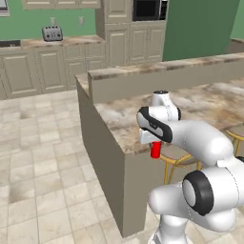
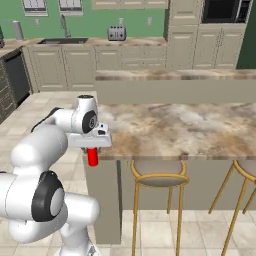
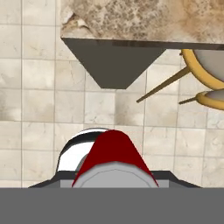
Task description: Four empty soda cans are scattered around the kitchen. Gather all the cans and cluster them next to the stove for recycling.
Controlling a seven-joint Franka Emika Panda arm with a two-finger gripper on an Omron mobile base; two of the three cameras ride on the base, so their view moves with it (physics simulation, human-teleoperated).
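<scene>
A red soda can (image 1: 155,150) hangs upright under my gripper (image 1: 155,146), which is shut on its top. In the right base view the soda can (image 2: 92,157) and gripper (image 2: 92,150) sit just off the near left corner of the island counter (image 2: 165,130), a little below its top and above the floor. In the hand view the soda can (image 3: 114,157) rises between my fingers over the tiled floor. The stove is out of view.
The island's grey side wall (image 1: 102,152) stands right beside the can. Gold-legged stools (image 2: 157,182) line the island's near side. A toaster (image 2: 116,33), a sink (image 2: 62,41) and a microwave (image 2: 222,10) line the far wall. Open tiled floor (image 1: 43,162) lies to the left.
</scene>
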